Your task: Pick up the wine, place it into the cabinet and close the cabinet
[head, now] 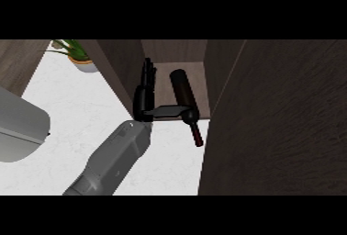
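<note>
At the cabinet [271, 114] mouth, the dark, red-necked wine [181, 89] sits beside straight fingers [147, 73] of the left hand [143, 101].

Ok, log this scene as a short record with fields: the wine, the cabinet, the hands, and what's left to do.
wine bottle: lying in the cabinet, base inward, red-capped neck sticking out over the front edge
cabinet: dark wood, open; door stands out at the view's right
left hand: beside the bottle, fingers straight, thumb reaching across to the bottle's shoulder
right hand: not in view
counter: white, potted plant at far left
remaining: cabinet not yet closed
</note>
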`<control>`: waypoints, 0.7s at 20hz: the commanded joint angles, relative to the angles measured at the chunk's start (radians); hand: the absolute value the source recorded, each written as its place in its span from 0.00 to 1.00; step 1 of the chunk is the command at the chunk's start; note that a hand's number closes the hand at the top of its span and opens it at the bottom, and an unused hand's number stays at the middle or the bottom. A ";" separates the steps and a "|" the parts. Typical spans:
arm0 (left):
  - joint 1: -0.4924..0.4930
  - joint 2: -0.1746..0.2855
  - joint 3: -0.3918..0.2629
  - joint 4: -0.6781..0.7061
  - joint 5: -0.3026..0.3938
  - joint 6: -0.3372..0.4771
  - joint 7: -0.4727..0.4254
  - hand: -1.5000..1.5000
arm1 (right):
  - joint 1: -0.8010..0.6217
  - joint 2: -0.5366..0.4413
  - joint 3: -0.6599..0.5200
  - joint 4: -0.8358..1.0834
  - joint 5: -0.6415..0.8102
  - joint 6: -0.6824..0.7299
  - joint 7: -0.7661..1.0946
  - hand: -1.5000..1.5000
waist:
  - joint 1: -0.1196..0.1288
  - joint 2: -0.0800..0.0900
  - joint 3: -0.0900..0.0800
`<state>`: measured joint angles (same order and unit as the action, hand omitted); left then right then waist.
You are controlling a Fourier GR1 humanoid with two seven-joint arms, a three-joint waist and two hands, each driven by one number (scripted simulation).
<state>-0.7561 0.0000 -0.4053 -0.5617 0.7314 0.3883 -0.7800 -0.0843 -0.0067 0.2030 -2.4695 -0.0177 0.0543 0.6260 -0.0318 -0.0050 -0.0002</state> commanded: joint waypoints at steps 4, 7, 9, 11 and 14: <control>0.225 0.000 -0.255 -0.358 0.055 0.232 0.015 0.00 | -0.017 -0.003 -0.019 -0.009 0.009 -0.010 -0.007 0.00 | 0.026 0.002 0.000; 0.282 0.039 -0.258 -0.545 -0.047 0.276 0.096 0.00 | 0.006 -0.032 -0.113 -0.031 -0.072 0.004 0.005 0.00 | 0.045 -0.002 0.001; 0.356 0.000 -0.363 -0.629 -0.042 0.375 0.069 0.00 | 0.043 -0.049 -0.102 -0.049 -0.067 0.029 0.007 0.00 | 0.036 -0.001 0.001; 0.357 0.016 -0.320 -0.676 -0.090 0.347 0.125 0.00 | 0.045 -0.023 -0.037 -0.073 -0.038 0.020 0.011 0.00 | 0.035 0.001 0.001; 0.454 0.061 -0.362 -0.830 -0.126 0.399 0.164 0.00 | 0.074 -0.042 -0.066 -0.111 -0.045 0.017 0.026 0.00 | 0.035 0.000 0.001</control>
<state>-0.3912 0.0437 -0.7149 -1.2315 0.6563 0.7131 -0.6632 -0.0676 -0.0300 0.1642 -2.4833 -0.0184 0.0540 0.6372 0.0030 -0.0054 0.0002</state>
